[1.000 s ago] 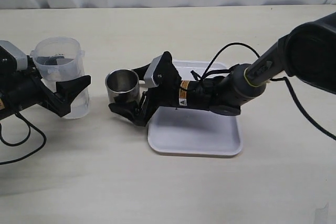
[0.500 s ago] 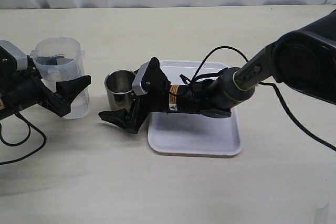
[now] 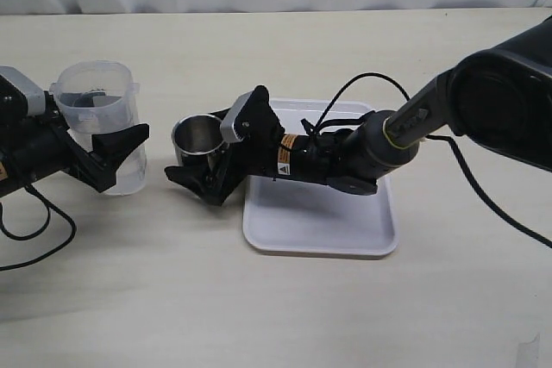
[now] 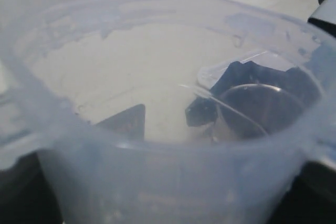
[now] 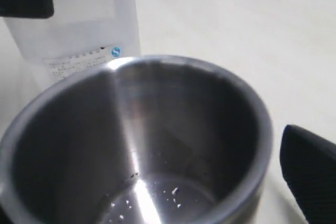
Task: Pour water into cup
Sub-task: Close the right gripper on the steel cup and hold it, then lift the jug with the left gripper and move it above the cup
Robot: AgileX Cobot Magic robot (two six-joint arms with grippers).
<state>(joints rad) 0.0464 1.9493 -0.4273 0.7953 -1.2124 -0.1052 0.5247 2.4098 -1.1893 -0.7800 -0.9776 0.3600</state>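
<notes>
The steel cup [image 3: 200, 138] stands on the table just left of the white tray [image 3: 345, 221]. My right gripper [image 3: 197, 147] is open around it, one finger in front and one behind; in the right wrist view a finger [image 5: 310, 177] stands clear of the cup [image 5: 136, 145] wall. The cup's bottom glints with small white specks; I cannot tell whether that is water. At the left, my left gripper [image 3: 116, 131] is shut on the tall translucent beaker [image 3: 97, 122], which stands upright and fills the left wrist view [image 4: 157, 171].
The right arm lies low across the tray, with black cables [image 3: 362, 96] looping above it. The left arm's cable [image 3: 39, 230] trails on the table near the left edge. A white backdrop runs along the far side.
My right gripper has slid left so that its fingers now reach along both sides of the cup, and its front finger has lifted slightly. Cup, beaker and left arm stayed still.
</notes>
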